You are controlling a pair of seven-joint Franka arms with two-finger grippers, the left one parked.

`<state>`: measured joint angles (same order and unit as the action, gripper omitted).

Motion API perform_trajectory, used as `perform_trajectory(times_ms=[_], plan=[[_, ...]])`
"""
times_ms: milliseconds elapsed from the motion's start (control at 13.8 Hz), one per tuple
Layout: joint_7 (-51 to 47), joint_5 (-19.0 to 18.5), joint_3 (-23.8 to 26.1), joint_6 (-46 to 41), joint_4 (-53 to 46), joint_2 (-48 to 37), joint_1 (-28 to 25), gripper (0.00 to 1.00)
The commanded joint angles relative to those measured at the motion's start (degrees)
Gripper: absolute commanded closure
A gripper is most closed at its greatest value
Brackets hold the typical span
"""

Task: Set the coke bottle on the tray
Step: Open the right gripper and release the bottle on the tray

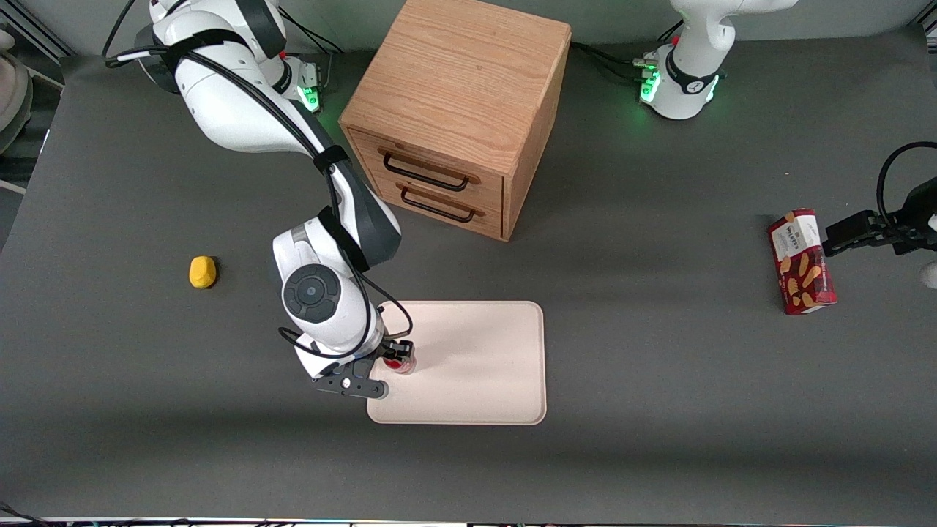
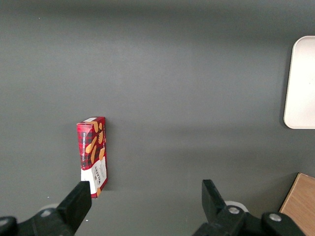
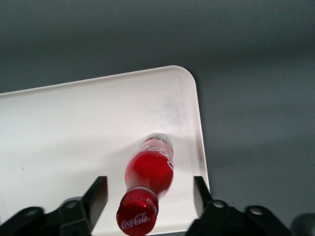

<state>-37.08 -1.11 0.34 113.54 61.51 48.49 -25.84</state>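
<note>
The coke bottle (image 3: 147, 169), with red cap, red label and clear base, stands upright on the cream-pink tray (image 3: 74, 128) close to the middle of one of its short sides. My gripper (image 3: 148, 189) is above it and open: one dark finger stands on each side of the bottle's neck, with a visible gap on both sides. In the front view the bottle (image 1: 401, 364) shows as a small red spot under the gripper (image 1: 395, 359), just inside the tray (image 1: 483, 366) edge that faces the working arm's end of the table.
A wooden cabinet (image 1: 457, 110) with two drawers stands farther from the front camera than the tray. A yellow lump (image 1: 203, 271) lies toward the working arm's end. A red snack box (image 1: 801, 262) lies toward the parked arm's end.
</note>
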Motion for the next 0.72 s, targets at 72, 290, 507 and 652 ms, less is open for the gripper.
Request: perform_trajectory(times_ms=[72, 290, 507, 652], plan=[[-2.0, -0.8, -0.1, -1.6, 0.1, -2.3, -0.4, 0.00], [-2.0, -0.6, 0.2, -9.3, 0.0, -7.3, -0.4, 0.00], [-1.9, -0.4, 0.5, -17.4, 0.0, -12.8, -0.4, 0.00], [-1.9, -0.4, 0.6, -23.3, -0.2, -16.7, -0.5, 0.00]])
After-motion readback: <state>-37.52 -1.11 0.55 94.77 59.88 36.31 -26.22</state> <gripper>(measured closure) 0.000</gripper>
